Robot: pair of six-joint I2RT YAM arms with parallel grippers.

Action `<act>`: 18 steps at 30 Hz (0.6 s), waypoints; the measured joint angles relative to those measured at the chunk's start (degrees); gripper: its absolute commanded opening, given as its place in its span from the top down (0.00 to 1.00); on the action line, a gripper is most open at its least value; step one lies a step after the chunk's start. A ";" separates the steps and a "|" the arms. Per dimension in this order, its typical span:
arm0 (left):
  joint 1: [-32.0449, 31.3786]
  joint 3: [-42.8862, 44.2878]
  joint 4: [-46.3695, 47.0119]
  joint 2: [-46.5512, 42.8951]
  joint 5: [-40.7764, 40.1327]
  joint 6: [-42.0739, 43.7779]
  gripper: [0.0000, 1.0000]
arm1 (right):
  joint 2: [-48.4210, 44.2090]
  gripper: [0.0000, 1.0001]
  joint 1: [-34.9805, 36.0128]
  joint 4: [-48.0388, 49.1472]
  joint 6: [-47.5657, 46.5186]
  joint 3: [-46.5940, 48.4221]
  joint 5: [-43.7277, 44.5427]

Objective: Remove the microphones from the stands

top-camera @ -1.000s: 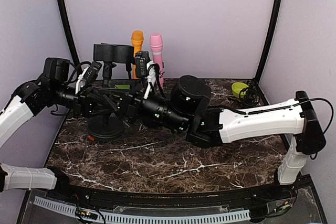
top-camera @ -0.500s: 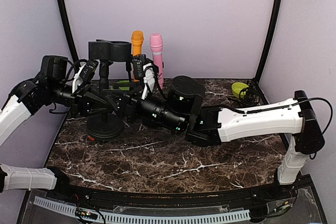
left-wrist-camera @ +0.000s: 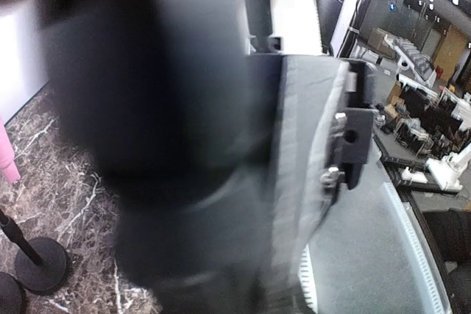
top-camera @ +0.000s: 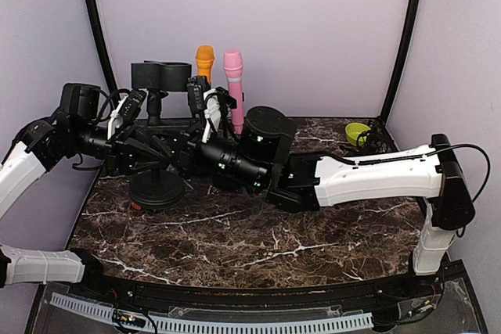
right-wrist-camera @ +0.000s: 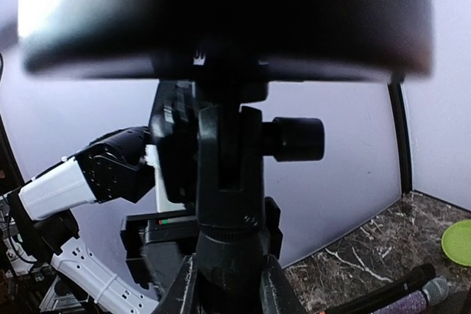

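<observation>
A black stand with a round base (top-camera: 156, 191) carries an empty black clip at its top. In the right wrist view the clip (right-wrist-camera: 221, 12) fills the top, above the stand's swivel joint (right-wrist-camera: 221, 159). My right gripper (right-wrist-camera: 224, 288) is shut on the stand pole (right-wrist-camera: 224, 255) just below the joint; it also shows in the top view (top-camera: 178, 150). My left gripper (top-camera: 151, 149) is at the same pole from the left. Its view is filled by a blurred dark mass beside one grey finger (left-wrist-camera: 302, 182), so its jaws do not show.
An orange microphone (top-camera: 204, 59) and a pink microphone (top-camera: 233, 76) stand upright at the back wall. A green bowl (top-camera: 357, 131) sits at the back right. A purple microphone (right-wrist-camera: 412, 304) lies on the marble. Small round stand bases (left-wrist-camera: 40, 262) are nearby.
The right arm has reached further left and the stand with its empty clip has shifted slightly left and up. The left arm has barely moved.
</observation>
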 measured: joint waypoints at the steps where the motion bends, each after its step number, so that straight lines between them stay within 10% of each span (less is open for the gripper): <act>1: -0.04 0.00 0.31 0.00 -0.07 0.39 0.03 | 0.00 0.95 -0.15 -0.55 -0.07 -0.11 0.11; 18: 0.79 3.23 -9.11 2.64 -12.90 6.51 0.01 | -21.81 1.00 -14.03 0.81 -11.43 -42.84 25.07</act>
